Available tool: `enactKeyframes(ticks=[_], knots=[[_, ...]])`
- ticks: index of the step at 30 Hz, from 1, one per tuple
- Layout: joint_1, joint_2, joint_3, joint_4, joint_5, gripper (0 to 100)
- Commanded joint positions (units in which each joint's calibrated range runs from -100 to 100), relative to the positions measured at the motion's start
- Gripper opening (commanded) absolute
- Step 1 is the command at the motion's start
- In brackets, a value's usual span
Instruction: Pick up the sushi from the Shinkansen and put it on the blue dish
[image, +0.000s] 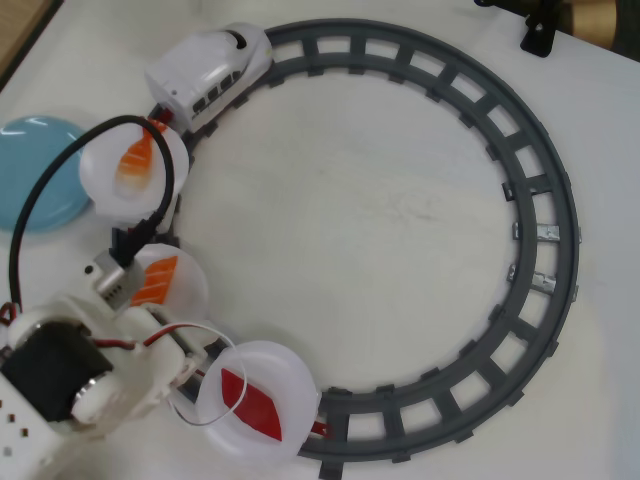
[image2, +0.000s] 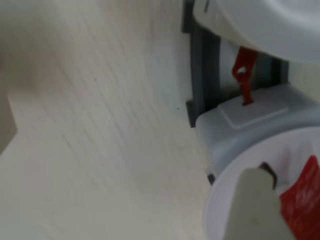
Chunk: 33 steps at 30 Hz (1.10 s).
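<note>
In the overhead view one grey circular track (image: 545, 250) lies on the white desk (image: 370, 230), and one white Shinkansen (image: 212, 68) sits on its upper left arc, nose pointing right. Behind the Shinkansen trail three round white plates, each holding one piece: the first plate (image: 105, 195), just below the Shinkansen, carries an orange shrimp piece (image: 136, 160); the second plate (image: 195, 285) carries an orange white-striped slice (image: 157, 280); the third plate (image: 290, 375), farthest from the Shinkansen along the track, carries the single dark-red sushi (image: 250, 402), lying flat. One blue dish (image: 35, 175) rests on the desk left of the first plate, nothing on it. The white arm (image: 75, 375) with a black cable (image: 40, 200) reaches in beside the third plate; its hand is hidden beneath it, so I cannot tell there whether the fingers are apart. In the wrist view, one pale finger (image2: 260, 210) rises from the bottom edge over the rim of a white plate (image2: 225, 200), close to the red sushi (image2: 302, 200) at the right edge; the other finger's tip shows at the left edge. A red coupling hook (image2: 244, 75) links the carriages over the track (image2: 202, 65).
</note>
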Motion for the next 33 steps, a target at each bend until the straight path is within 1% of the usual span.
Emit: enactKeyframes(ticks=[1, 6, 22, 33], knots=[[2.5, 0.1, -3.8, 2.0, -0.2, 27], [5.0, 2.2, -5.2, 3.4, -0.3, 27], [4.5, 10.0, -3.1, 1.0, -0.4, 27], [-1.7, 13.6, -2.7, 0.1, -0.4, 28]])
